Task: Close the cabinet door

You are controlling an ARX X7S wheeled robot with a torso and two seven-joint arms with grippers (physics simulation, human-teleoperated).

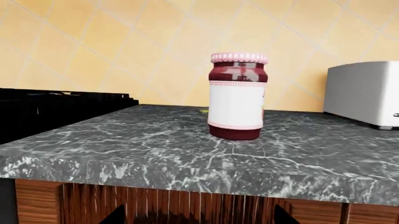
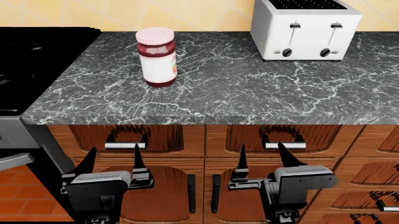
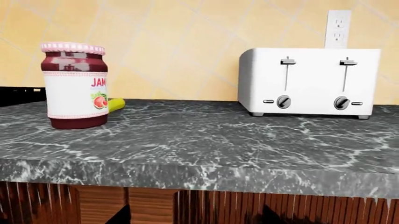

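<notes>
Under the counter, two wooden cabinet doors meet at a pair of dark vertical handles: the left door (image 2: pixel 159 196) and the right door (image 2: pixel 240 200). Both look flush with the cabinet front in the head view; I cannot tell whether either stands ajar. My left gripper (image 2: pixel 114 149) is open in front of the left door, fingers pointing up toward the drawer above. My right gripper (image 2: pixel 260 146) is open in front of the right door. In each wrist view only dark fingertips show, spread wide before the wood: left gripper (image 1: pixel 198 217), right gripper (image 3: pixel 194 217). Neither holds anything.
A grey marble counter (image 2: pixel 249 93) carries a jam jar (image 2: pixel 156 56) and a white toaster (image 2: pixel 304 29). A black stove (image 2: pixel 34 60) stands at the left. Two drawers with silver handles (image 2: pixel 126 144) sit above the doors, and more drawers (image 2: pixel 367 186) stack at the right.
</notes>
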